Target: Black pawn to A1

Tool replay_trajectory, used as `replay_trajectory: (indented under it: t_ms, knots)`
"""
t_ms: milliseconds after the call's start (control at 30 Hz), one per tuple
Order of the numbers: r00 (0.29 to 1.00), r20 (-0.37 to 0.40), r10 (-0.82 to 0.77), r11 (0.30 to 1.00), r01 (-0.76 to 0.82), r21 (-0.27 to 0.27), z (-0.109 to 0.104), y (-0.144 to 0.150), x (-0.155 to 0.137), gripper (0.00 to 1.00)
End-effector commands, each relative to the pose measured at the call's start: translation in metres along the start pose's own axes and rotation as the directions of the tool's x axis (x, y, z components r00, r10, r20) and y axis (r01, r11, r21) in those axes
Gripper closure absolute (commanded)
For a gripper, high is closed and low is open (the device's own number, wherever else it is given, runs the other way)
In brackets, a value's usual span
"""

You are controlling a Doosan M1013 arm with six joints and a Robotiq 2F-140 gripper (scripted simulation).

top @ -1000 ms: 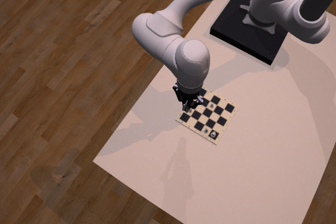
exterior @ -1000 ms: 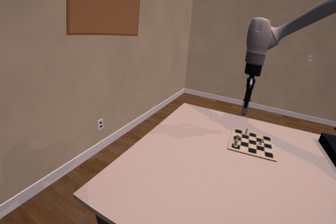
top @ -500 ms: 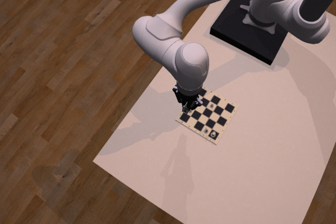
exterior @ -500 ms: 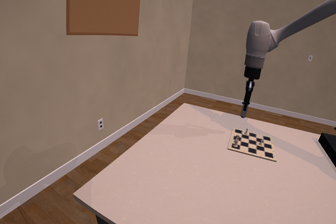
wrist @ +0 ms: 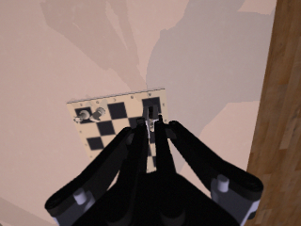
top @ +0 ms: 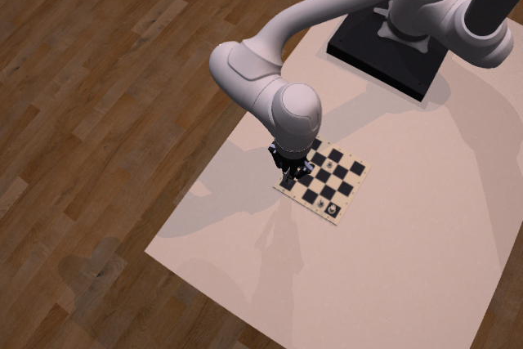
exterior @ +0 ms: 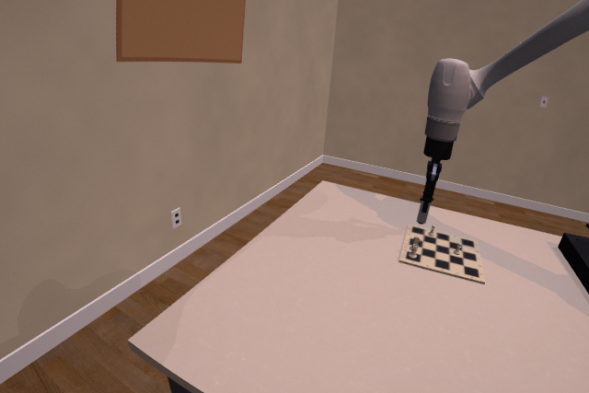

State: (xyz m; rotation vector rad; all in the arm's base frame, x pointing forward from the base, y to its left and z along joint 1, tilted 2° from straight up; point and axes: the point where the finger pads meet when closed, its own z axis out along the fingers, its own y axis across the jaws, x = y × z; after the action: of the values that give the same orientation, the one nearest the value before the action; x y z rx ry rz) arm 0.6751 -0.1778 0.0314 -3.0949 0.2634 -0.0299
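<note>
Two fingers pinch shut on what looks like the black pawn (wrist: 150, 113); the gripper (top: 289, 176) hangs above the board's (top: 350, 176) left corner square. A pale piece (top: 310, 166) stands just right: a skewed descent could topple it or land the pawn across a line.

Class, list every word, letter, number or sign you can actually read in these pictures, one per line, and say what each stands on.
No text can be read in any view.
Chessboard edge: small marks on the border, too small and blurred to read as letters or numbers.
Brown wall panel: blank.
Wall sockets: no lettering visible.
Arm and gripper: no brand or label visible.
</note>
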Motion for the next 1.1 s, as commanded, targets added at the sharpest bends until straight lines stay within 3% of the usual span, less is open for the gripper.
replay_trajectory:
  t_ms: [0, 1067]
  knots:
    - [1.0, 0.0, 0.0, 1.0, 0.0, 0.0, 0.0141, 0.0002, 0.0005, 1.0]
    - [1.0, 0.0, 0.0, 1.0, 0.0, 0.0, 0.0231, 0.0003, 0.0006, 1.0]
